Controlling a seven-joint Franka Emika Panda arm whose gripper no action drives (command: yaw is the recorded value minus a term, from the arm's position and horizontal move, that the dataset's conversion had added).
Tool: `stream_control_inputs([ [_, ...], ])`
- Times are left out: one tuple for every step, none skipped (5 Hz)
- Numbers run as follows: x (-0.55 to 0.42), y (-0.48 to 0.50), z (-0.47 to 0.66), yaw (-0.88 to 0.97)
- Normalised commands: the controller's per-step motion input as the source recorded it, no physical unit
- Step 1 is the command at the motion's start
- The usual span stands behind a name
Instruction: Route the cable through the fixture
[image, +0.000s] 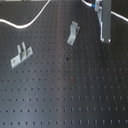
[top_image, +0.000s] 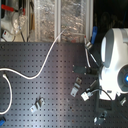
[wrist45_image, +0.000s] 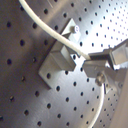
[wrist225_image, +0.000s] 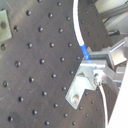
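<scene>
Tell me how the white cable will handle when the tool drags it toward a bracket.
The cable is probably floppy: it lies in loose arcs across the perforated board. It will likely trail and sag behind the tool rather than hold shape. Being thin and smooth-looking, it may slip sideways off a bracket.

Black perforated tabletop (image: 75, 100). Foil-wrapped panels (top_image: 60, 20) behind its far edge in the second exterior view; clutter (top_image: 12, 17) at the second exterior view's top left, unclear.
</scene>
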Motion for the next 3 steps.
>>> stream_control_inputs([
  [-0.197,-0.173,0.27,0.01],
  [-0.189,-0.144,0.27,0.03],
  [-0.054,0.005,0.00,0.00],
])
